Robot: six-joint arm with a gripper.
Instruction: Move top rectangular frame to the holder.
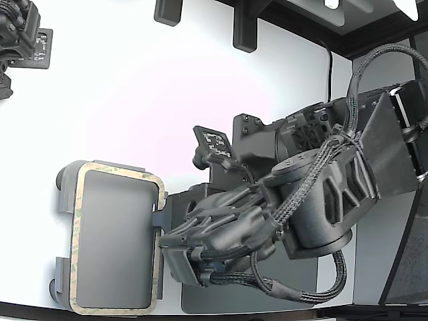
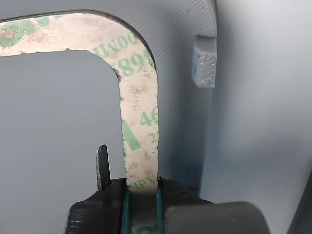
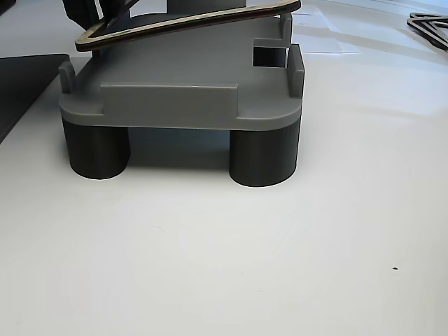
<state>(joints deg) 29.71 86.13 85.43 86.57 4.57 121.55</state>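
The top rectangular frame (image 1: 75, 234), a thin tan-olive outline with green print, lies over the holder (image 1: 64, 194), a light grey tray at the exterior view's lower left. My gripper (image 1: 162, 244) is shut on the frame's long side nearest the arm. In the wrist view the frame's strip (image 2: 139, 122) runs into my gripper (image 2: 141, 187) and is clamped there, above the holder's floor (image 2: 180, 73) and beside a raised edge tab (image 2: 204, 61). In the other view the frame (image 3: 189, 24) is tilted, one end higher, just above the holder (image 3: 182, 105).
The holder stands on dark cylindrical legs (image 3: 262, 157). A dark grey flat mat (image 1: 294, 281) lies under my arm and also shows in the other view (image 3: 21, 84). Another frame (image 3: 430, 24) lies on the table further off. A second arm (image 1: 20, 33) sits at the exterior view's top left.
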